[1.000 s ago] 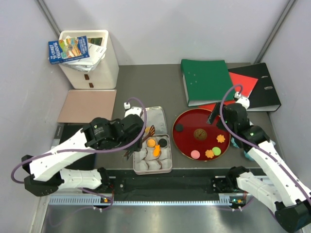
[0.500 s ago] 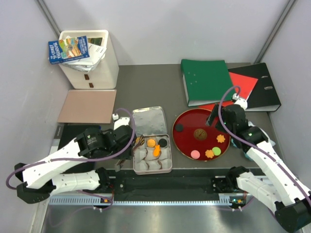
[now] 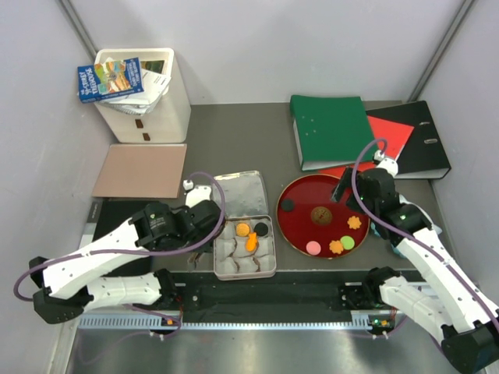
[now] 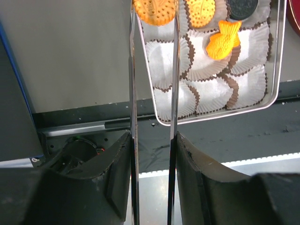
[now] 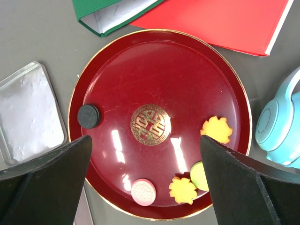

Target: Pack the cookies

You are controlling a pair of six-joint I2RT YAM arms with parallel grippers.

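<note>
Worktop (image 3: 234, 140): plate (image 5: 154, 61) sits right of centre, tray (image 4: 215, 116) at the near edge between the arm bases.

Right end effector (image 5: 145, 140) is spread wide and empty, angled over the plate. It's the nearer arm for the loose cookies (image 5: 183, 190): four are bunched at the plate's near-right rim, and a black cookie (image 5: 88, 116) is alone at the left rim.

Left end effector (image 4: 154, 18) is clamped on an orange round cookie (image 4: 154, 8). Its long blades run parallel to the tray's left rim, and the cookie overlaps that rim at the far-left corner. An empty cup (image 4: 164, 61) lies just right of the blades, so I'd expect a small shift right before release.
</note>
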